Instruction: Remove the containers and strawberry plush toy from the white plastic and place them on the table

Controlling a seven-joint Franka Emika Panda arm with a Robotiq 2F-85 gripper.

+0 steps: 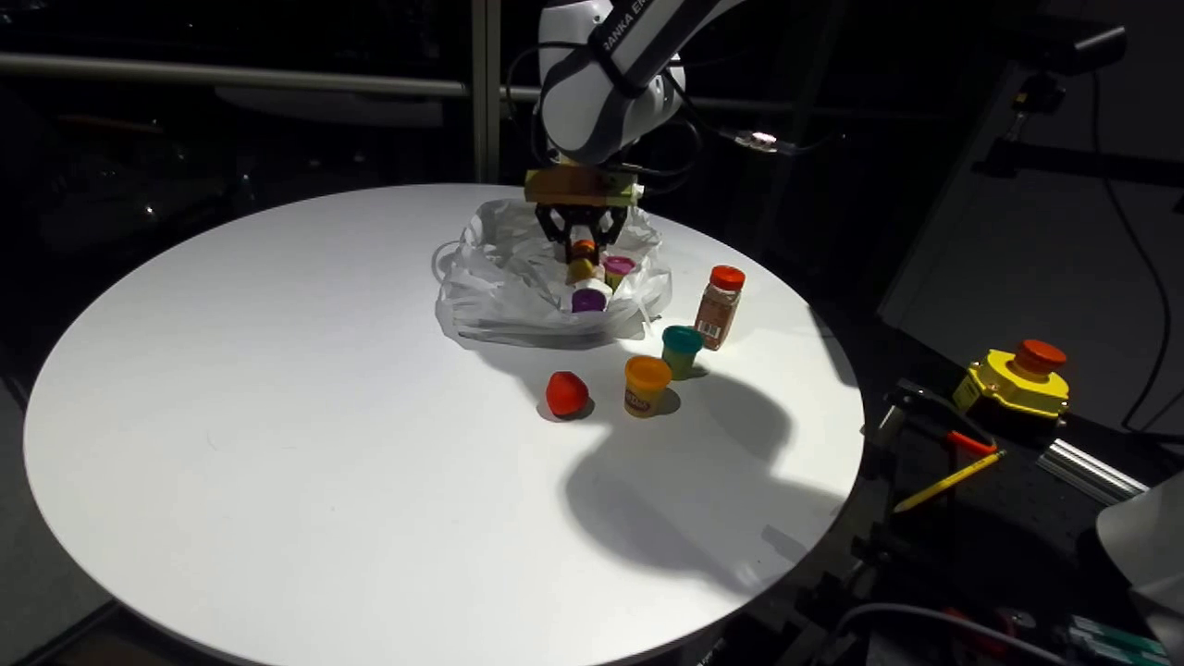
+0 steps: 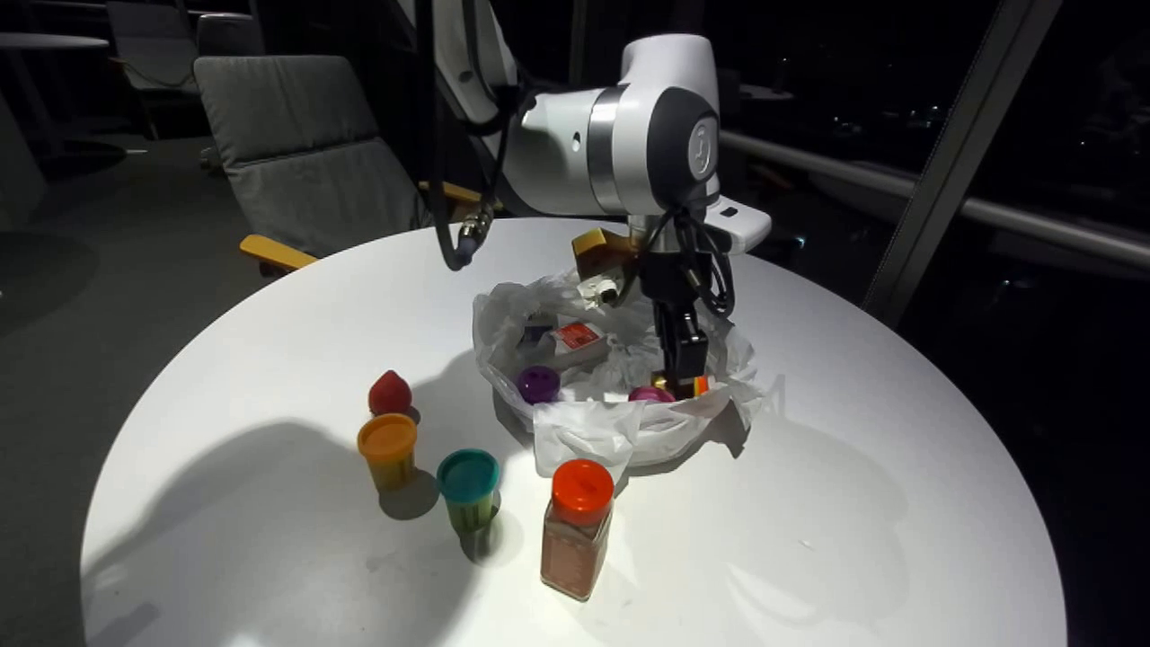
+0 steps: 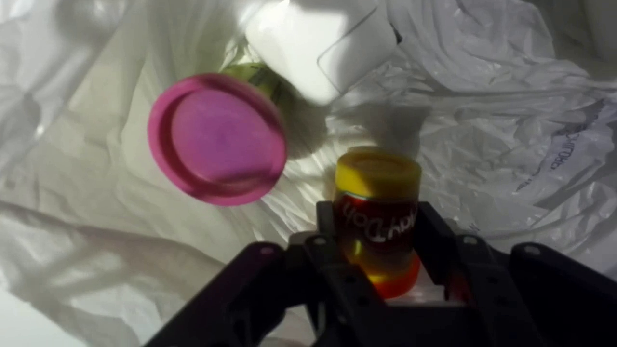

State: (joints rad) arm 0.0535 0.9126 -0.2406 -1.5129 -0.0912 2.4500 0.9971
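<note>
Wrist view: gripper (image 3: 375,217) clamped on the yellow jar (image 3: 378,176) inside the bag (image 3: 482,159), pink-lidded jar (image 3: 221,137) just beside, so I'd lift straight up. Both exterior views: strawberry (image 1: 566,394) and orange cup (image 1: 647,375) sit on the desk (image 1: 305,435); clear the bag fully, set down apart from them.

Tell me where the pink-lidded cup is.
In the wrist view, the pink-lidded cup is left of center, inside the bag, left of the yellow cup the gripper holds.
</note>
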